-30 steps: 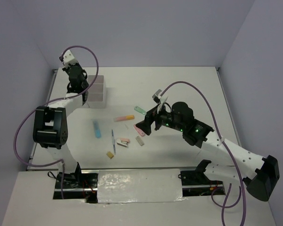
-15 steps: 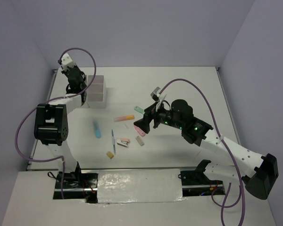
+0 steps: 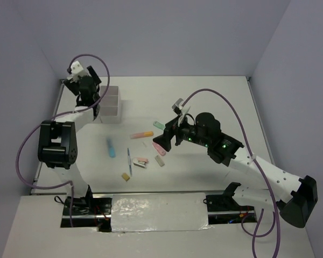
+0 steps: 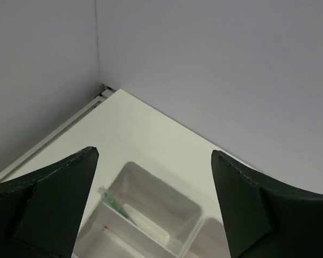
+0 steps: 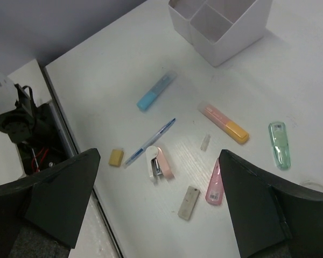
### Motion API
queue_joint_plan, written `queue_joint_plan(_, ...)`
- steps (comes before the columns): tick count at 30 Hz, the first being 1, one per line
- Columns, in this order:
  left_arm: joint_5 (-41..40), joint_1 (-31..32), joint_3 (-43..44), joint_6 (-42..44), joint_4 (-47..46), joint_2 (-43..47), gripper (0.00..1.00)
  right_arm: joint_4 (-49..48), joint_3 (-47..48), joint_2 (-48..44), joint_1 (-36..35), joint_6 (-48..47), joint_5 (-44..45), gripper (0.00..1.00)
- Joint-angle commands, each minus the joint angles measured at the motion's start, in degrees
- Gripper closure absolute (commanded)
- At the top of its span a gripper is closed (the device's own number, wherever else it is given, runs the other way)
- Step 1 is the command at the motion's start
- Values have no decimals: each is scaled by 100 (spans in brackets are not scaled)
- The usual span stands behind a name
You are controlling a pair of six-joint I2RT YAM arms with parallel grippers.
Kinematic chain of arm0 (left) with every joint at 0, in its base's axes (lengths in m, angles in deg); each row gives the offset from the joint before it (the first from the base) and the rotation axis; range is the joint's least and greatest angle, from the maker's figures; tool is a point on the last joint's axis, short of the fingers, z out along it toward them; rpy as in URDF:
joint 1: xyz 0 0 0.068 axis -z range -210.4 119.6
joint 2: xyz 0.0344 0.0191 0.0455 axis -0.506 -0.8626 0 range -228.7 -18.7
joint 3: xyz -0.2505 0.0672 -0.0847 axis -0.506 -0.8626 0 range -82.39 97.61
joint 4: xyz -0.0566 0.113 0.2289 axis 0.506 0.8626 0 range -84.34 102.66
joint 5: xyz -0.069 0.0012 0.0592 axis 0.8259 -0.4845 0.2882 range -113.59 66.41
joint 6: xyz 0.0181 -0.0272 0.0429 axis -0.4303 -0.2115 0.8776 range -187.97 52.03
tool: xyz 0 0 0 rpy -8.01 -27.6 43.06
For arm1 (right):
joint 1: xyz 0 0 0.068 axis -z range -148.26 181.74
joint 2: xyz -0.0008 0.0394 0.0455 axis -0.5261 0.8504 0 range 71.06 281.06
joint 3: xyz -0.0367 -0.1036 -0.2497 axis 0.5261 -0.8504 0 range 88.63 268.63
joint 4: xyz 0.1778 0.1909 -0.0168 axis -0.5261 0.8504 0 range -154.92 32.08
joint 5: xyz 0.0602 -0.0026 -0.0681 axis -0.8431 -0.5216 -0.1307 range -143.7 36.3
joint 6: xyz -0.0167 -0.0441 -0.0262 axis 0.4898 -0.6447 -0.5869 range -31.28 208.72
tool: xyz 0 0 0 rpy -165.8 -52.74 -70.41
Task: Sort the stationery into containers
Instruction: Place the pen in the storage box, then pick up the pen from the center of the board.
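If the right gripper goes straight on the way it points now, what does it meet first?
Most likely the small pink stapler: it lies almost midway between the open fingers of the right gripper, with the blue pen close beside it. Depth is hard to judge.

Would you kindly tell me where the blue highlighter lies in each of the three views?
Top external: blue highlighter left of centre, below the white box.
Left wrist: not in it; the white box shows at bottom centre.
Right wrist: the highlighter sits upper centre, lower left of the white box.
Shared landmark: the white box.
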Motion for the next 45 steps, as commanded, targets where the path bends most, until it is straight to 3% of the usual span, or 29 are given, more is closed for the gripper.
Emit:
queue_joint_plan(1, -100, 239, 1444, -500, 1601, 719, 1, 146, 560, 157, 130, 217, 250, 0)
queue_joint_plan(2, 309, 274, 2527, -841, 3314, 659, 1, 251, 665, 375, 157, 331, 320, 0)
queue_joint_plan(4, 751, 283, 3596, -1325, 5167, 518, 1, 568, 981, 605, 297, 621, 670, 0)
queue_joint_plan(5, 1162, 309, 4219, -1676, 6534, 457, 1, 673, 1087, 797, 324, 701, 786, 0)
queue_joint_plan(7, 1455, 380, 4209, -1802, 7204, 604, 1, 1051, 1386, 957, 403, 911, 1188, 2)
queue_joint_plan(9, 1456, 616, 3455, -2110, 7636, 1139, 1, 1375, 1518, 1062, 456, 991, 1392, 2)
queue_joint_plan(10, 1491, 878, 2634, -2128, 7542, 1629, 1, 1517, 1676, 1141, 526, 1027, 1541, 4)
queue_joint_plan(14, 1324, 1652, 848, -2425, 7330, 2764, 1, 2272, 2055, 1291, 622, 966, 1902, 14)
queue_joint_plan(16, 1254, 2013, 213, -2531, 7312, 3239, 2, 2370, 2134, 1248, 640, 895, 1947, 18)
queue_joint_plan(19, 1210, 2487, -377, -2698, 7470, 3671, 11, 2748, 2283, 1265, 667, 842, 2245, 19)
queue_joint_plan(25, 885, 3324, -968, -3103, 8015, 3664, 28, 2626, 2099, 1230, 702, 834, 2035, 19)
queue_joint_plan(27, 1015, 3403, -1100, -3112, 7981, 3629, 39, 2564, 2003, 1256, 702, 851, 1895, 20)
queue_joint_plan(33, 1236, 3509, -1636, -3156, 7734, 3656, 39, 2424, 1783, 1177, 693, 816, 1658, 20)
queue_joint_plan(45, 1763, 3500, -1795, -3182, 7480, 3225, 41, 2213, 1660, 1282, 693, 746, 1473, 20)
